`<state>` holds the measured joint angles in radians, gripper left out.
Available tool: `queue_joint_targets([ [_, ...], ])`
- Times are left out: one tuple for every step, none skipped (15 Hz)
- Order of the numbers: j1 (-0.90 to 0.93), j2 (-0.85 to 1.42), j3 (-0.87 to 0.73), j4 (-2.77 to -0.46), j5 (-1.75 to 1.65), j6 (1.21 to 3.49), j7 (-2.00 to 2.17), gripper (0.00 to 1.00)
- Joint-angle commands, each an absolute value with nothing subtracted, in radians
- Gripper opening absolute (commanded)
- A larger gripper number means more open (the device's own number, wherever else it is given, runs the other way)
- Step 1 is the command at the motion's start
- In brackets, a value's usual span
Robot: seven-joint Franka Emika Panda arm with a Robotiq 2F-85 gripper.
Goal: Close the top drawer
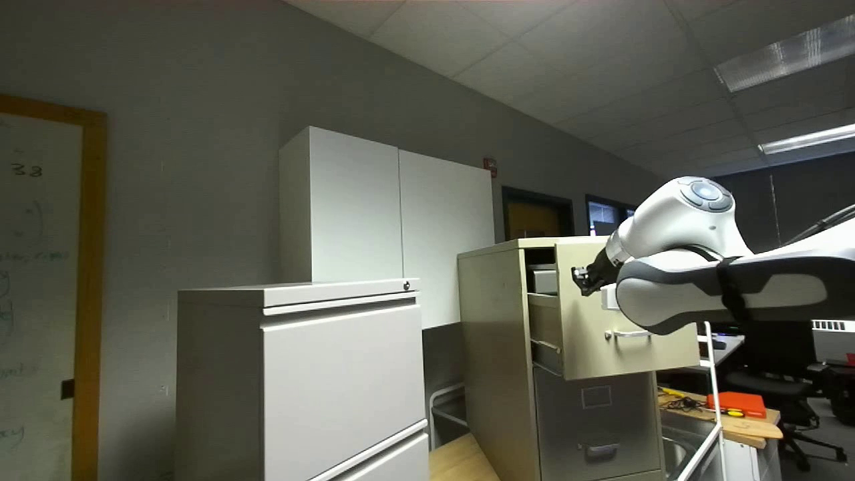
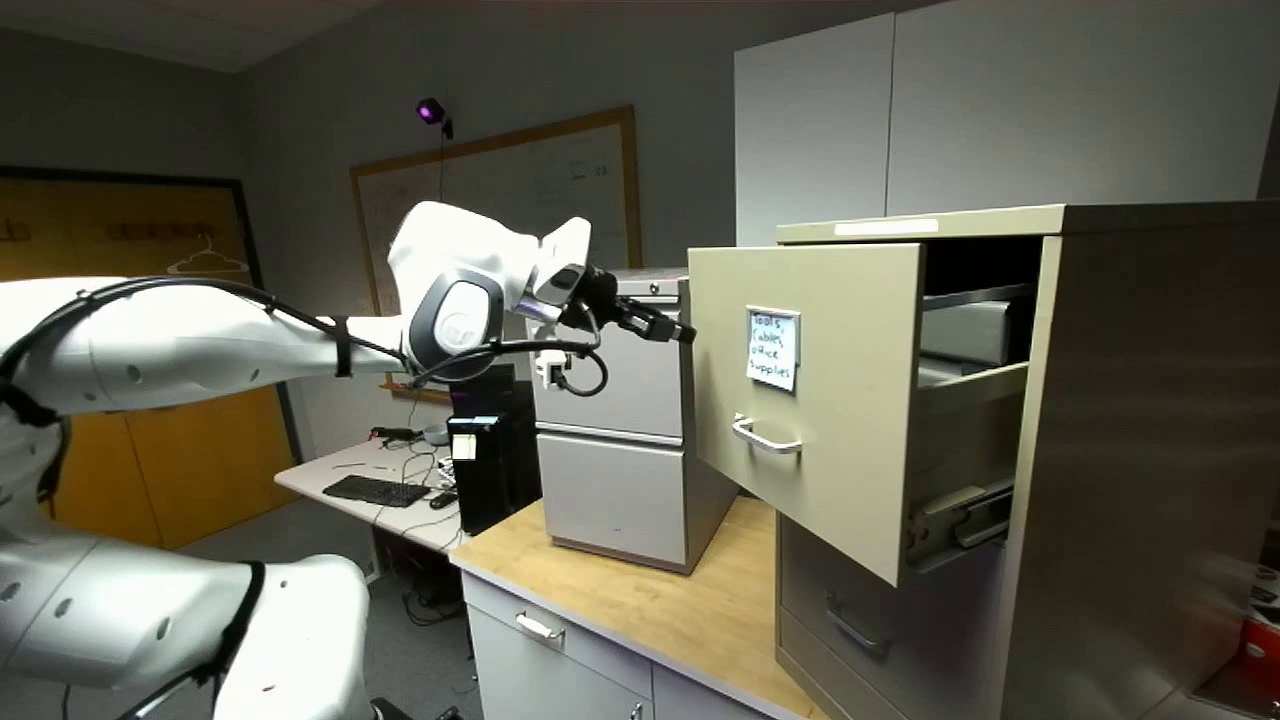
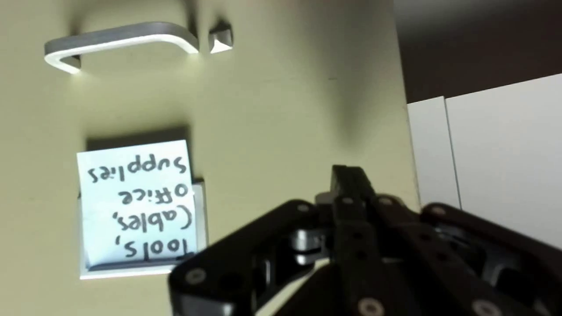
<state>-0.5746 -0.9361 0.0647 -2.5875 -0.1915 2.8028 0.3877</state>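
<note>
The black metal claw has its fingertips together, pointed at the flat beige metal front of the top drawer, near a side edge and in the upper half; I cannot tell whether they touch. Behind it reaches a rounded white robot arm. On that same front, a pale handwritten paper note reading "Tools, Cables, office supplies" sits in a slim metal label holder, with a curved silver metal bar handle below it. The drawer stands open, jutting out of the tall, narrow beige metal filing cabinet, and a grey box shows inside. Beneath, a lower beige drawer sits flush with the cabinet. Beside the cabinet, a light wooden desk carries a grey metal two-drawer cabinet; white flat-fronted wall cupboards hang behind.
</note>
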Motion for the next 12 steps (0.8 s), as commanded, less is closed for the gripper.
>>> queue_joint_targets([
  [-0.521, -0.823, 0.057, -2.489, -0.158, 2.809, 0.323, 0.01],
  [-0.504, -0.798, 0.054, -2.469, -0.156, 2.808, 0.315, 0.01],
  [-0.48, -0.769, 0.048, -2.444, -0.151, 2.803, 0.304, 0.01],
  [-0.462, -0.747, 0.039, -2.422, -0.147, 2.792, 0.296, 0.01],
  [-0.442, -0.727, 0.027, -2.402, -0.14, 2.783, 0.282, 0.01],
  [-0.43, -0.712, 0.018, -2.387, -0.137, 2.774, 0.273, 0.01],
  [-0.414, -0.698, 0.008, -2.369, -0.132, 2.76, 0.261, 0.01],
  [-0.402, -0.68, 0.0, -2.35, -0.131, 2.746, 0.253, 0.01],
  [-0.392, -0.662, -0.008, -2.33, -0.132, 2.733, 0.247, 0.01],
  [-0.384, -0.648, -0.015, -2.313, -0.134, 2.721, 0.242, 0.01],
  [-0.377, -0.63, -0.021, -2.291, -0.136, 2.705, 0.238, 0.01],
  [-0.371, -0.613, -0.028, -2.27, -0.137, 2.69, 0.233, 0.01],
])
